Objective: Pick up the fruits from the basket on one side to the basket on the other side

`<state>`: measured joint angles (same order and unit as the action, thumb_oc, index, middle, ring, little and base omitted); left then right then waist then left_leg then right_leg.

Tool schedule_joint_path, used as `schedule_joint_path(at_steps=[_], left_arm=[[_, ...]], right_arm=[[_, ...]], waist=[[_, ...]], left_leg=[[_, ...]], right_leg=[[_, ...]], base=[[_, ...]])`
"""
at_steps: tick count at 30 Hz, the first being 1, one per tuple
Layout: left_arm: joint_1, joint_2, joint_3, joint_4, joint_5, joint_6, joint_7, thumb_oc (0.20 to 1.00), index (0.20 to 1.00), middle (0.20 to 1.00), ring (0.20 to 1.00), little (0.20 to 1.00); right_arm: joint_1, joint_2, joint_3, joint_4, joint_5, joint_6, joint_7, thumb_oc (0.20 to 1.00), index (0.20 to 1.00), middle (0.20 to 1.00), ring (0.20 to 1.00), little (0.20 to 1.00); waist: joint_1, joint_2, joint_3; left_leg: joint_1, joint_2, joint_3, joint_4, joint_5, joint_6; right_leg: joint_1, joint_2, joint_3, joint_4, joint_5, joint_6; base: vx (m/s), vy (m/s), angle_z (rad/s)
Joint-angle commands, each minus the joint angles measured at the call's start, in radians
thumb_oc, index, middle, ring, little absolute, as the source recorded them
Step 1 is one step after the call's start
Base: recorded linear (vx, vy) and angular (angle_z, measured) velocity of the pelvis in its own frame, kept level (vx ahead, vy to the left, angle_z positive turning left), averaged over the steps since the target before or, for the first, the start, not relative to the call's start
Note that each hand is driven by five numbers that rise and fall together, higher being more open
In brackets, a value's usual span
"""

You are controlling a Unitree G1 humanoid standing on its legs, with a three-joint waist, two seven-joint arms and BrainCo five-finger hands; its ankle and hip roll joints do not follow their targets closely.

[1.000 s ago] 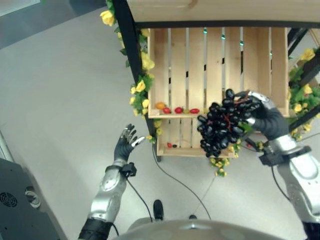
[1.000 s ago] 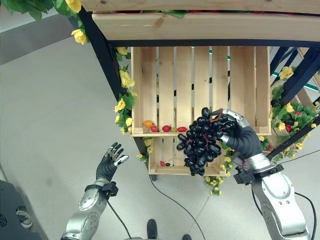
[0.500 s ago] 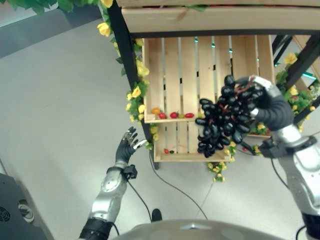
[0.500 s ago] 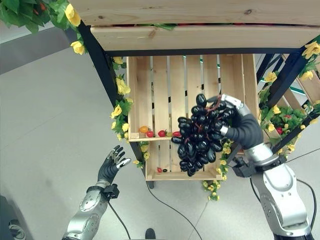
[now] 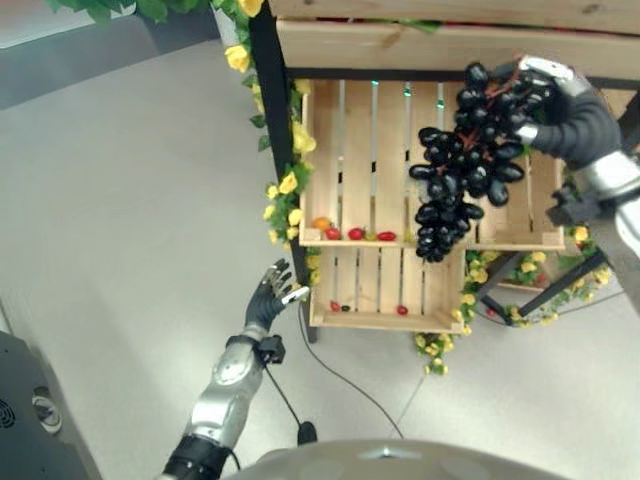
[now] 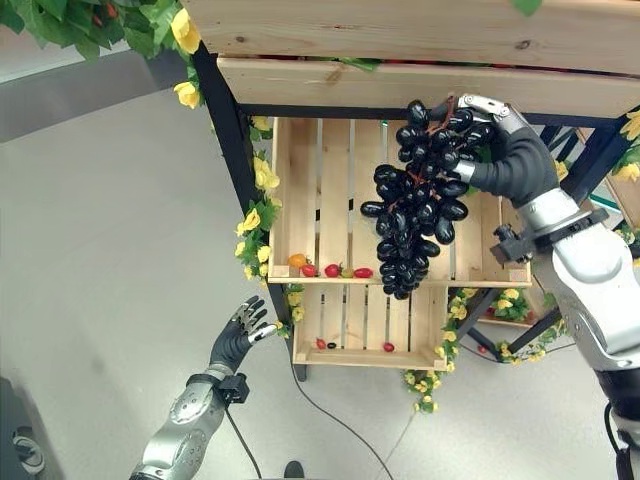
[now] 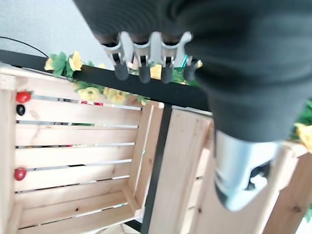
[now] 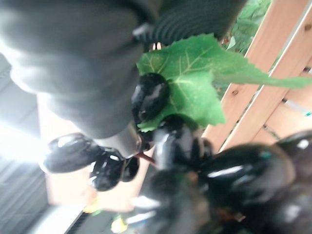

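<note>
Before crate (image 6: 330, 200) | right hand (image 6: 515, 160) clasps grapes (image 6: 415, 215) | wrist view: green leaf (image 8: 195, 85) | left hand (image 5: 268, 300) fingers spread

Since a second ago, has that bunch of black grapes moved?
Yes. The grapes in the right hand rose from the lower crate toward the top shelf plank.

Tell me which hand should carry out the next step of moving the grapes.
The right hand. It already grips the dark grape bunch at its top, lifted in front of the wooden slatted crates. The left hand hangs open, low beside the black rack post, apart from any fruit.
</note>
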<state>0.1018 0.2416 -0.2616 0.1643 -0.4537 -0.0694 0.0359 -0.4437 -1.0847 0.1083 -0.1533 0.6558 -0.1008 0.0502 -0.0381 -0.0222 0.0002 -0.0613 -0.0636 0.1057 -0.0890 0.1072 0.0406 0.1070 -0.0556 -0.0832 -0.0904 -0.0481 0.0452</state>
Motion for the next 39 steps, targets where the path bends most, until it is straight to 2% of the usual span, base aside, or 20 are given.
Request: schedule_joint_path(at_steps=[1, 4, 5, 8, 9, 10, 11, 17, 21, 22, 23, 24, 28, 30, 33, 35, 36, 38, 39], left_arm=[[-0.044, 0.051, -0.034, -0.011, -0.040, -0.025, -0.015, 1.000, 1.000, 1.000, 1.000, 1.000], [-0.045, 0.060, -0.041, -0.020, -0.053, -0.023, -0.020, 1.000, 1.000, 1.000, 1.000, 1.000], [-0.049, 0.073, -0.050, -0.023, -0.059, -0.020, -0.022, 1.000, 1.000, 1.000, 1.000, 1.000], [-0.054, 0.078, -0.053, -0.025, -0.066, -0.020, -0.021, 1.000, 1.000, 1.000, 1.000, 1.000], [-0.062, 0.086, -0.063, -0.030, -0.072, -0.015, -0.022, 1.000, 1.000, 1.000, 1.000, 1.000], [-0.062, 0.085, -0.061, -0.030, -0.072, -0.015, -0.022, 1.000, 1.000, 1.000, 1.000, 1.000], [-0.069, 0.089, -0.062, -0.037, -0.073, -0.014, -0.022, 1.000, 1.000, 1.000, 1.000, 1.000], [-0.076, 0.084, -0.071, -0.043, -0.070, -0.012, -0.007, 1.000, 1.000, 1.000, 1.000, 1.000], [-0.075, 0.086, -0.073, -0.054, -0.071, -0.012, -0.007, 1.000, 1.000, 1.000, 1.000, 1.000], [-0.080, 0.093, -0.086, -0.060, -0.078, -0.014, -0.005, 1.000, 1.000, 1.000, 1.000, 1.000], [-0.080, 0.091, -0.083, -0.060, -0.078, -0.014, -0.005, 1.000, 1.000, 1.000, 1.000, 1.000], [-0.088, 0.093, -0.090, -0.069, -0.082, -0.013, -0.001, 1.000, 1.000, 1.000, 1.000, 1.000], [-0.098, 0.096, -0.094, -0.078, -0.083, -0.010, 0.001, 1.000, 1.000, 1.000, 1.000, 1.000], [-0.101, 0.094, -0.096, -0.086, -0.085, -0.013, 0.004, 1.000, 1.000, 1.000, 1.000, 1.000], [-0.099, 0.086, -0.090, -0.090, -0.082, -0.019, 0.005, 1.000, 1.000, 1.000, 1.000, 1.000], [-0.092, 0.064, -0.077, -0.081, -0.075, -0.021, 0.009, 1.000, 1.000, 1.000, 1.000, 1.000], [-0.091, 0.066, -0.080, -0.081, -0.075, -0.021, 0.009, 1.000, 1.000, 1.000, 1.000, 1.000], [-0.087, 0.050, -0.069, -0.068, -0.069, -0.026, 0.013, 1.000, 1.000, 1.000, 1.000, 1.000], [-0.081, 0.035, -0.061, -0.055, -0.062, -0.027, 0.018, 1.000, 1.000, 1.000, 1.000, 1.000]], right_arm=[[-0.202, -0.037, 0.060, 0.105, 0.065, -0.015, -0.078, 0.200, 0.200, 0.200, 0.200, 0.200], [-0.276, -0.050, 0.123, 0.179, 0.054, -0.002, -0.091, 0.200, 0.200, 0.200, 0.200, 0.200], [-0.355, -0.064, 0.181, 0.253, -0.006, 0.022, -0.106, 0.200, 0.200, 0.200, 0.200, 0.200], [-0.454, -0.042, 0.268, 0.355, -0.015, 0.040, -0.106, 0.200, 0.200, 0.200, 0.200, 0.200], [-0.524, -0.024, 0.326, 0.444, -0.066, 0.061, -0.132, 0.200, 0.200, 0.200, 0.200, 0.200], [-0.533, -0.022, 0.333, 0.449, -0.065, 0.060, -0.132, 0.200, 0.200, 0.200, 0.200, 0.200], [-0.581, -0.007, 0.369, 0.505, -0.128, 0.086, -0.134, 0.200, 0.200, 0.200, 0.200, 0.200], [-0.608, 0.060, 0.373, 0.580, -0.183, 0.095, -0.159, 0.200, 0.200, 0.200, 0.200, 0.200], [-0.661, 0.069, 0.417, 0.652, -0.228, 0.110, -0.160, 0.200, 0.200, 0.200, 0.200, 0.200], [-0.749, 0.109, 0.478, 0.793, -0.285, 0.134, -0.165, 0.200, 0.200, 0.200, 0.200, 0.200], [-0.758, 0.111, 0.486, 0.799, -0.284, 0.132, -0.165, 0.200, 0.200, 0.200, 0.200, 0.200], [-0.812, 0.149, 0.508, 0.891, -0.307, 0.143, -0.181, 0.200, 0.200, 0.200, 0.200, 0.200], [-0.868, 0.205, 0.536, 0.993, -0.332, 0.151, -0.187, 0.200, 0.200, 0.200, 0.200, 0.200], [-0.855, 0.227, 0.513, 1.011, -0.316, 0.144, -0.204, 0.200, 0.200, 0.200, 0.200, 0.200], [-0.744, 0.224, 0.439, 0.910, -0.291, 0.121, -0.208, 0.200, 0.200, 0.200, 0.200, 0.200], [-0.546, 0.218, 0.313, 0.697, -0.242, 0.079, -0.195, 0.200, 0.200, 0.200, 0.200, 0.200], [-0.534, 0.217, 0.304, 0.689, -0.243, 0.082, -0.196, 0.200, 0.200, 0.200, 0.200, 0.200], [-0.398, 0.234, 0.212, 0.563, -0.201, 0.050, -0.183, 0.200, 0.200, 0.200, 0.200, 0.200], [-0.254, 0.267, 0.116, 0.443, -0.166, 0.025, -0.159, 0.200, 0.200, 0.200, 0.200, 0.200]], waist=[[0.044, -0.055, -0.043], [0.049, -0.057, -0.039], [0.056, -0.062, -0.034], [0.060, -0.060, -0.029], [0.067, -0.062, -0.025], [0.065, -0.061, -0.025], [0.068, -0.061, -0.022], [0.079, -0.056, -0.016], [0.083, -0.055, -0.014], [0.091, -0.059, -0.013], [0.089, -0.056, -0.011], [0.093, -0.055, -0.007], [0.095, -0.052, 0.002], [0.095, -0.049, 0.009], [0.097, -0.043, 0.020], [0.094, -0.033, 0.028], [0.096, -0.036, 0.027], [0.093, -0.030, 0.028], [0.092, -0.027, 0.024]], left_leg=[[0.054, -0.004, 0.029, 0.002, -0.112, -0.046], [0.054, -0.003, 0.029, 0.002, -0.113, -0.047], [0.052, -0.003, 0.026, 0.002, -0.113, -0.048], [0.050, -0.003, 0.023, 0.002, -0.112, -0.048], [0.049, -0.003, 0.019, 0.003, -0.112, -0.048], [0.049, -0.003, 0.019, 0.003, -0.112, -0.048], [0.047, -0.003, 0.018, 0.004, -0.112, -0.049], [0.044, -0.003, 0.010, 0.003, -0.113, -0.048], [0.042, -0.003, 0.007, 0.003, -0.113, -0.049], [0.043, -0.004, 0.007, 0.003, -0.114, -0.050], [0.043, -0.003, 0.007, 0.003, -0.114, -0.050], [0.042, -0.003, 0.006, 0.003, -0.114, -0.051], [0.035, -0.002, 0.004, 0.003, -0.111, -0.051], [0.026, -0.002, 0.002, 0.004, -0.109, -0.051], [0.015, -0.002, -0.003, 0.004, -0.105, -0.051], [0.011, -0.004, -0.007, 0.003, -0.105, -0.049], [0.011, -0.004, -0.008, 0.003, -0.105, -0.049], [0.013, -0.007, -0.010, 0.002, -0.106, -0.048], [0.018, -0.010, -0.013, 0.002, -0.109, -0.046]], right_leg=[[-0.061, -0.042, 0.011, 0.040, -0.004, 0.067], [-0.060, -0.043, 0.008, 0.041, -0.006, 0.066], [-0.060, -0.044, 0.002, 0.044, -0.006, 0.067], [-0.061, -0.045, -0.001, 0.046, -0.006, 0.067], [-0.063, -0.046, -0.003, 0.049, -0.007, 0.066], [-0.063, -0.046, -0.003, 0.049, -0.007, 0.066], [-0.064, -0.046, -0.004, 0.050, -0.008, 0.066], [-0.060, -0.047, -0.010, 0.046, -0.011, 0.065], [-0.060, -0.047, -0.012, 0.043, -0.011, 0.064], [-0.058, -0.047, -0.012, 0.038, -0.010, 0.062], [-0.058, -0.047, -0.012, 0.037, -0.009, 0.062], [-0.059, -0.045, -0.011, 0.036, -0.008, 0.062], [-0.066, -0.044, -0.010, 0.037, -0.005, 0.060], [-0.073, -0.044, -0.011, 0.038, -0.003, 0.061], [-0.085, -0.045, -0.011, 0.041, -0.003, 0.062], [-0.088, -0.049, -0.015, 0.044, -0.005, 0.064], [-0.088, -0.049, -0.016, 0.045, -0.005, 0.064], [-0.084, -0.052, -0.019, 0.045, -0.008, 0.064], [-0.079, -0.054, -0.020, 0.042, -0.010, 0.065]], base=[[0.00, 0.000, 0.00], [0.01, 0.004, -0.03], [0.00, 0.000, 0.00], [0.00, 0.004, -0.08], [0.01, 0.003, -0.18], [0.01, 0.006, -0.21], [0.01, 0.007, -0.13], [0.00, 0.001, -0.02], [0.00, 0.000, 0.01], [0.01, 0.001, 0.05], [0.00, 0.001, -0.06], [-0.01, -0.001, -0.15], [-0.01, 0.001, -0.07], [-0.04, 0.006, -0.21], [-0.04, 0.006, 0.39], [0.00, 0.006, 0.51], [0.00, 0.008, 0.42], [0.02, 0.010, 0.74], [0.03, 0.007, 0.45]])
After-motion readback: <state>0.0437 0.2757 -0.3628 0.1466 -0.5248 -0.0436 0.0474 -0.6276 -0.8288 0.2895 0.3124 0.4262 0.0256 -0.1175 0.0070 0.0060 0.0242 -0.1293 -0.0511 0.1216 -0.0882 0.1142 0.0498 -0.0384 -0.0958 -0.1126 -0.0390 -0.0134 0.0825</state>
